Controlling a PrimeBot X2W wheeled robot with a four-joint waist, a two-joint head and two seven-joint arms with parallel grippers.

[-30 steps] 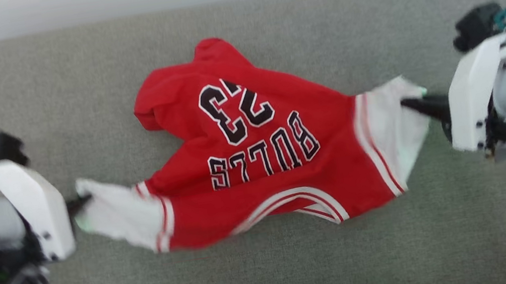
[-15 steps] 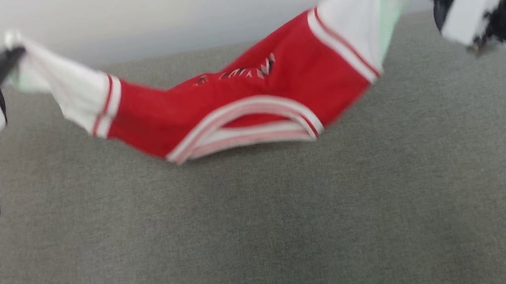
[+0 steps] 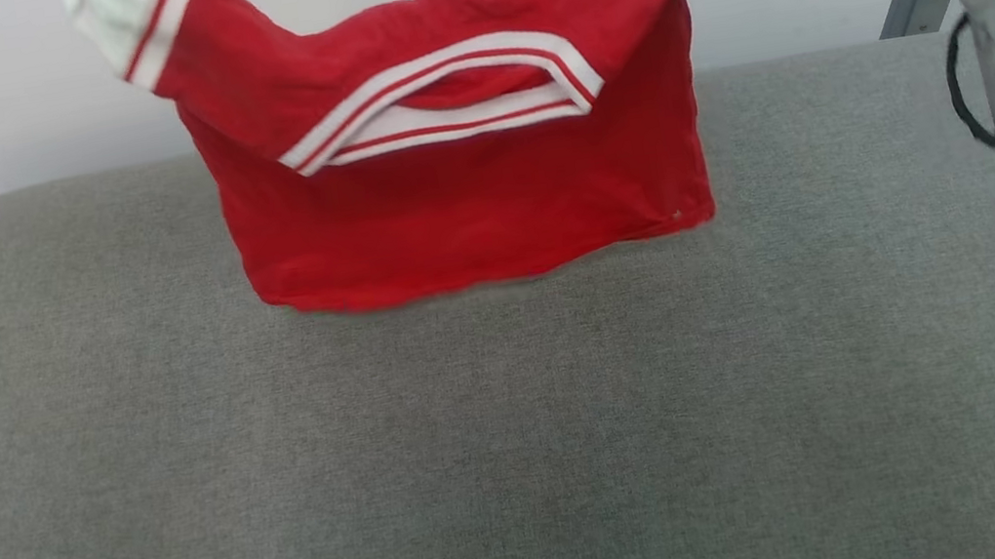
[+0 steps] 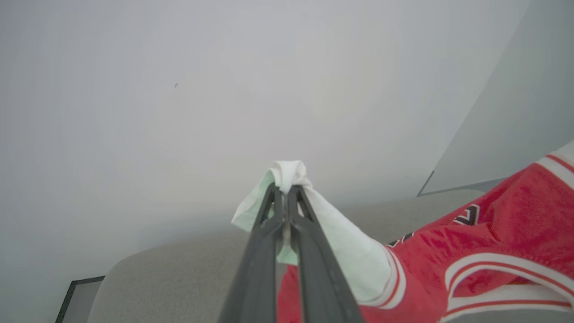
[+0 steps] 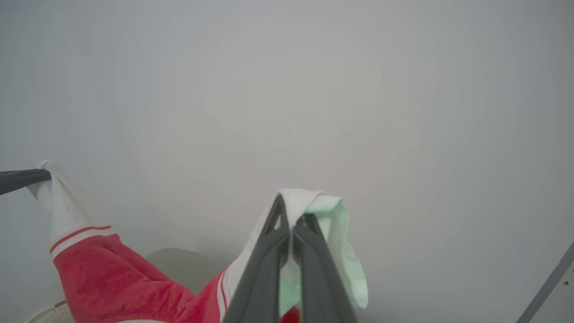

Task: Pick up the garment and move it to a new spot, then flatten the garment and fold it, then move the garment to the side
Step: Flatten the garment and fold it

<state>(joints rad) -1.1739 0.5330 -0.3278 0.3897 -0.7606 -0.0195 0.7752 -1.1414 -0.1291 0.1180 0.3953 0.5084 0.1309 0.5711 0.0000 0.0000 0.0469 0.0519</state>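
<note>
Garment [image 3: 465, 195] now hangs in the air between the two arms, where a second ago it lay crumpled on the grey table [image 3: 488, 478] with its lettering up; the head camera has tilted too, so part of the shift is the view's own; the lift looks done, and I judge the carry to a new spot comes next. At the left, the left end effector [image 4: 284, 190] is clenched on the cuff of the white left sleeve [image 4: 350, 255], cloth bunched over its dark tips; the knit is thin and soft, faintly green where light passes through. In the middle the red body droops in a shallow curve, plain side toward the head camera; the striped neck trim [image 3: 431, 97] gapes in a flat oval; the hem [image 3: 477, 273] hangs nearly level, just above or brushing the table, I cannot tell which; the table's cover is coarse woven fabric with rounded corners. At the right, the right end effector [image 5: 291, 211] pinches the right sleeve [image 5: 336, 242] likewise, fingers pressed together.
</note>
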